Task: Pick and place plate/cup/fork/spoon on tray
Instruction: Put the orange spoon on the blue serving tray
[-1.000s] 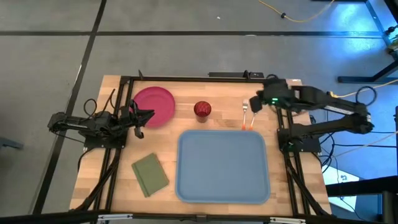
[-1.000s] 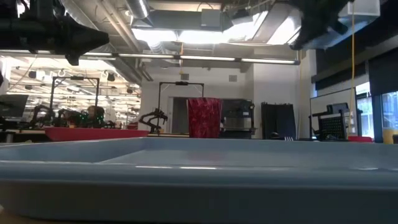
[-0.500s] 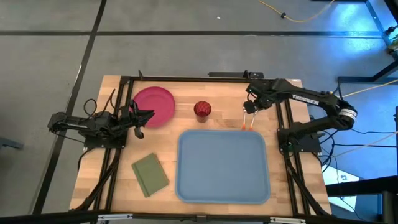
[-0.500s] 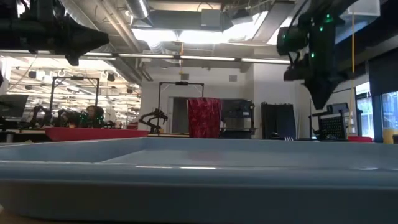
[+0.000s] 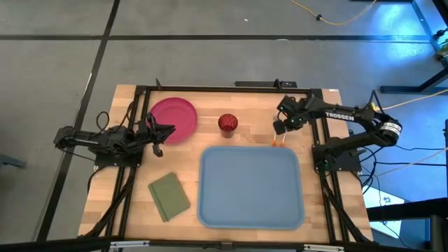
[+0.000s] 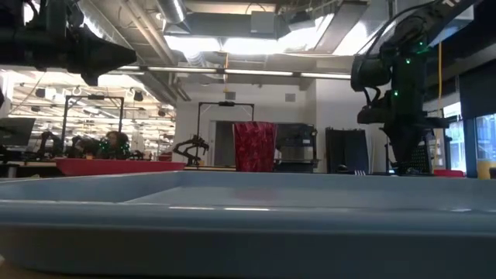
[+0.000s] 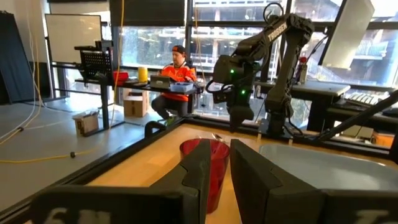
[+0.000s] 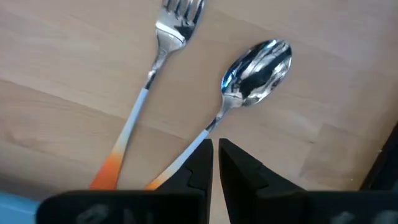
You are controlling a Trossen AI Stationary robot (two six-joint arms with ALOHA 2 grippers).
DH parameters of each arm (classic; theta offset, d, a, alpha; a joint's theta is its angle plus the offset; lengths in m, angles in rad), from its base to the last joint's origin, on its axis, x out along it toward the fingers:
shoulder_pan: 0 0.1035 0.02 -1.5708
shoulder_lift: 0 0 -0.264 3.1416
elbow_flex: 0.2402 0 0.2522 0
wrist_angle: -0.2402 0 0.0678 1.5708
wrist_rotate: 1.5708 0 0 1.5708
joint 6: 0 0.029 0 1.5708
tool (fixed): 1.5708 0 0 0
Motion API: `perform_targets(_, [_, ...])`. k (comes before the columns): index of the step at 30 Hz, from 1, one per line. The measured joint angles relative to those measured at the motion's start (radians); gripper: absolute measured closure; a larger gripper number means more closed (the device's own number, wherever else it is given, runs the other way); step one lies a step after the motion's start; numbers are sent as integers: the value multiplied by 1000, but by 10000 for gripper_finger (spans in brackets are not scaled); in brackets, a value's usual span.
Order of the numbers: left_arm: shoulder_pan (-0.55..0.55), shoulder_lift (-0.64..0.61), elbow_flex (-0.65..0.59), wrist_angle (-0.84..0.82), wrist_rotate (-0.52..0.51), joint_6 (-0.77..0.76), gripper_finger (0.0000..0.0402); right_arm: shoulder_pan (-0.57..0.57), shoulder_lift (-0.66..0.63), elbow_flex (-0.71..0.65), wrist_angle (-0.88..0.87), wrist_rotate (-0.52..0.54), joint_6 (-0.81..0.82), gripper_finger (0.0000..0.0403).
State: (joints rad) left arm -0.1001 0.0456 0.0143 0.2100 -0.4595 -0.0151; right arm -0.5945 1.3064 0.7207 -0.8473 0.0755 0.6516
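Observation:
The silver fork and the silver spoon, both with orange handle ends, lie side by side on the wood just past the far right corner of the light-blue tray. My right gripper points down over the spoon's handle, fingers shut; it also shows in the high view. The dark-red cup stands upright, and the magenta plate lies flat at the far left. My left gripper waits slightly open and empty beside the plate. My right gripper's shut fingers stand from above over the spoon's handle, about halfway along it. I cannot tell whether they touch it. The spoon lies flat on the table.
An olive-green square lies near the tray's left side. A black frame runs along the table's edges. A person sits at a desk beyond the table.
My right gripper has swung from the far right corner toward the tray, tipped to point down and come down over the fork and spoon. The fork, spoon, cup and plate have stayed where they were.

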Motion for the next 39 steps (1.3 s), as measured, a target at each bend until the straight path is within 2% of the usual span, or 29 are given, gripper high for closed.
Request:
perform_targets(16, [0,0,0,-1,-3,0,347,0,0,12,47,5,-27,370])
perform_targets(22, [0,0,0,-1,-3,0,347,0,0,12,52,87,-30,369])
perform_targets(34, [0,0,0,-1,-4,0,347,0,0,12,55,128,-28,369])
perform_targets(39, [0,0,0,-1,-4,0,347,0,0,12,55,139,23,369])
